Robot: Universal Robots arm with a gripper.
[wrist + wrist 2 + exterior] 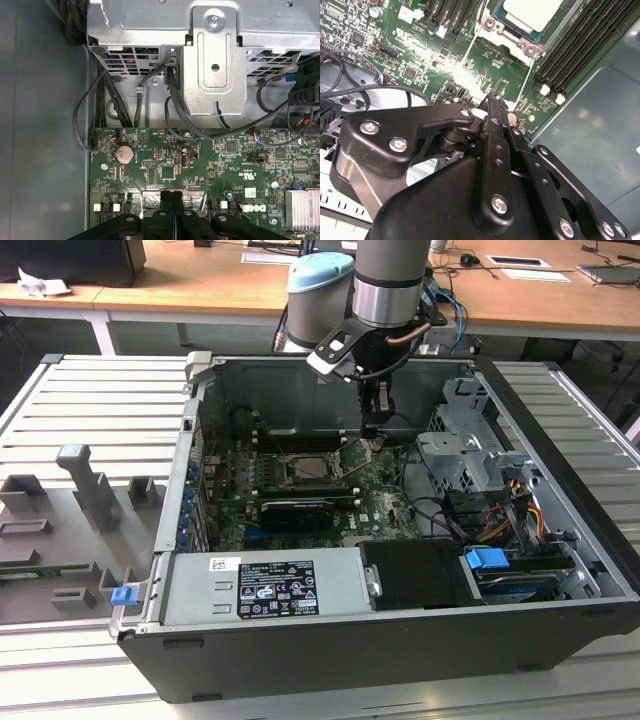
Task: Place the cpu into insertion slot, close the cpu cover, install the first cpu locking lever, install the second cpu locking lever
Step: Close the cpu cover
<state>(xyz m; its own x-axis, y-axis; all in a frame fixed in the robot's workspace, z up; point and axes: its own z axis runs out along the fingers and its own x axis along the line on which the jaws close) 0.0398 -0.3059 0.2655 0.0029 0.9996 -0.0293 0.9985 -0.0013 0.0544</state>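
At the front of the open computer case [400, 650] sits a grey power supply [265, 585]. Behind it, on the green motherboard [385, 505], the cpu [532, 12] lies in the insertion slot [296, 472]. Just beside the slot, on the exterior view's right, the gripper [372, 440] hangs with its fingers [166, 205] pressed together.

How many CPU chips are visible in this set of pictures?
1. The cpu sits in the insertion slot on the green motherboard, just past the gripper in the second wrist view. Another could be hidden behind the arm or the case walls.
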